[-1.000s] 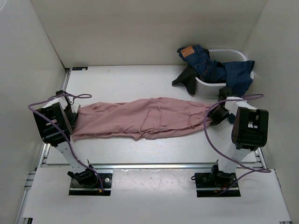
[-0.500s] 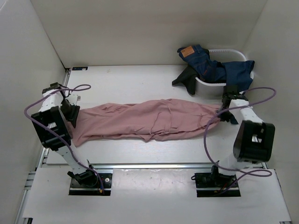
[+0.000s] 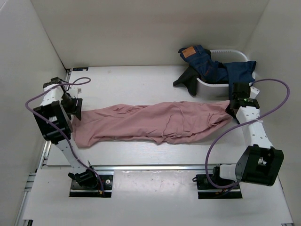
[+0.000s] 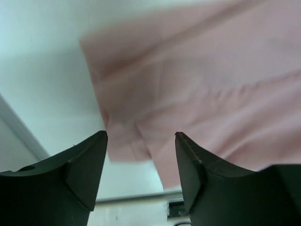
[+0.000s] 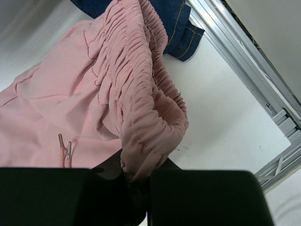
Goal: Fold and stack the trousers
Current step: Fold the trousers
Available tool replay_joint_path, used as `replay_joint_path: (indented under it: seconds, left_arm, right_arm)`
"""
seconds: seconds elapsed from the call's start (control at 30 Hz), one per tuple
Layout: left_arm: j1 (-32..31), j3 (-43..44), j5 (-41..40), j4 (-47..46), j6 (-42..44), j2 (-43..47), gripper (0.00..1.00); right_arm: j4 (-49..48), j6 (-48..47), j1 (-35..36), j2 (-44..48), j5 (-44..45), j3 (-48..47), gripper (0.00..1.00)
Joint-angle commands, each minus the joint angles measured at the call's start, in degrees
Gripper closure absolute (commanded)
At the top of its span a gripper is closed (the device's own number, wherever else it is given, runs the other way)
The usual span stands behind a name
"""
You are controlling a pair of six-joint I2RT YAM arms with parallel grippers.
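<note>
The dusty-pink trousers [image 3: 150,123] lie stretched lengthwise across the table [image 3: 131,84], the right gripper [image 5: 136,183] pinched shut on the gathered waistband [image 5: 146,103], seemingly to draw the cloth flat for folding, while the left gripper [image 4: 140,136] hangs with jaws apart over the leg hems [image 4: 120,146], holding nothing

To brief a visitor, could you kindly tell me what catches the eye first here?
Long dusty-pink soft-fabric trousers lie stretched across the middle of the table. The right gripper is shut on their gathered waistband at the right end; the left gripper stands open at the leg end. Dark blue denim jeans spill from a white basket in the far right corner.
</note>
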State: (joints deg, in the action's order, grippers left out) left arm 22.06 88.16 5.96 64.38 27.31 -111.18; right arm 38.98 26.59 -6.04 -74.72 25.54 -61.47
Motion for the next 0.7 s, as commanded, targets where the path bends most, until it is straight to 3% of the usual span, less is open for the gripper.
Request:
replay_joint_path:
  seconds: [0.0, 0.1, 0.27, 0.37, 0.43, 0.47, 0.67]
  left_arm:
    - [-0.9, 6.3, 5.8, -2.1, -2.5, -4.2, 0.28]
    - [-1.4, 9.5, 9.0, -2.6, -3.1, -7.0, 0.24]
    - [-1.4, 9.5, 9.0, -2.6, -2.3, -10.8, 0.25]
    - [-1.4, 10.0, 10.3, -2.6, -2.3, -12.8, 0.55]
    - [-1.4, 10.0, 10.3, -2.6, -2.3, -12.8, 0.8]
    - [-1.4, 10.0, 10.3, -3.1, -2.3, -11.8, 0.86]
    - [-1.4, 9.5, 0.9, -6.1, -2.3, -2.6, 0.86]
  right_arm:
    - [-0.1, -2.3, 0.2, -0.1, 0.4, -2.7, 1.0]
    - [0.4, -1.7, 1.4, 0.5, 1.3, -2.1, 1.0]
    - [1.5, 0.0, 1.4, 1.7, 2.8, -0.4, 1.0]
    - [2.2, 0.0, 1.4, 1.7, 3.5, -0.4, 1.0]
    - [2.8, 0.0, 1.4, 1.2, 4.4, -0.9, 1.0]
    - [3.4, 0.0, 1.4, 1.2, 5.0, -0.9, 1.0]
    - [4.5, -1.0, 1.4, 1.2, 9.1, -2.0, 1.0]
